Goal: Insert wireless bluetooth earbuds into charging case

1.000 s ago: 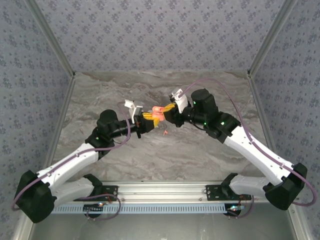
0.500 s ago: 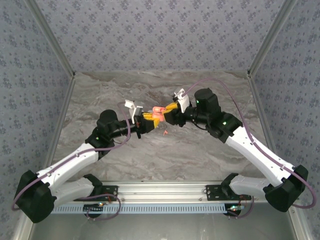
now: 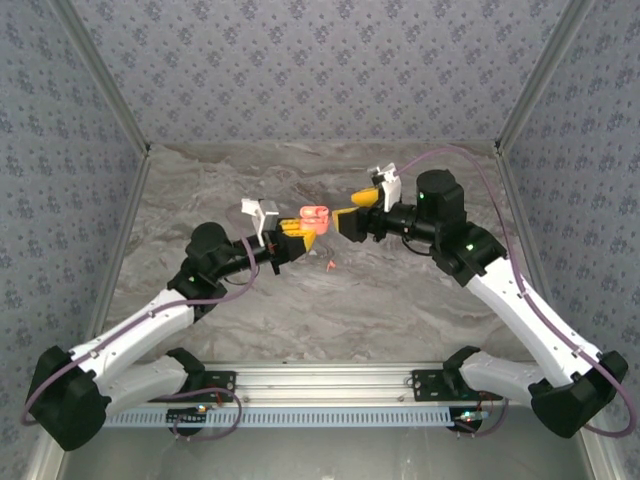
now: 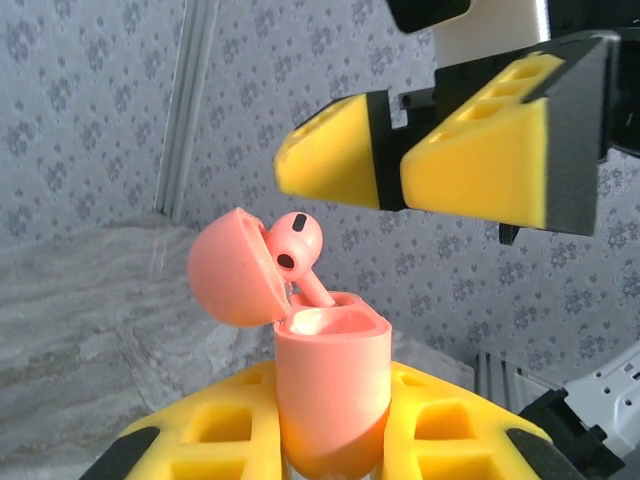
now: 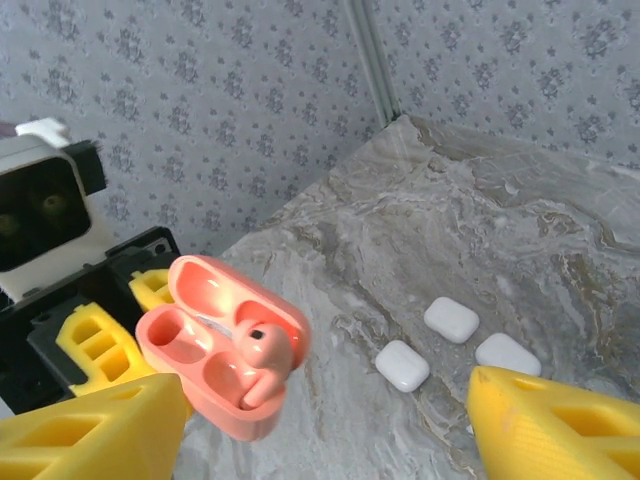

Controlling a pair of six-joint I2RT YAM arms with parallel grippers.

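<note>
The left hand (image 3: 298,233) is clamped on the lower body of a coral-pink, rounded plastic charging case (image 4: 333,385). It holds the case upright above the middle of the grey marbled tabletop (image 3: 400,300), a little toward the far edge. Lifting the case this way turns its mouth toward the other arm and keeps it steady, which I judge to be the reason for the grip.

The case's hinged lid (image 4: 232,268) is swung fully back, so both wells are open to reach. One coral-pink stemmed earbud (image 4: 297,243) leans askew over a well with its stem still out of the socket. Its bulbous head rises above the rim and leans toward the lid, so it looks lodged rather than fully seated. In the right wrist view the neighbouring well appears empty.

The right hand (image 3: 350,222) hovers just beside the case, level with the lid. Its yellow fingers are spread wide and hold nothing. That spread lets it close around the earbud's head or press it down.

A second small coral earbud (image 3: 329,266) lies on the tabletop, nearer the near edge than the case; it probably belongs in the empty well. Three white rounded closed cases (image 5: 451,319) rest together on the tabletop, well apart from the held case and taking no part in this step.
</note>
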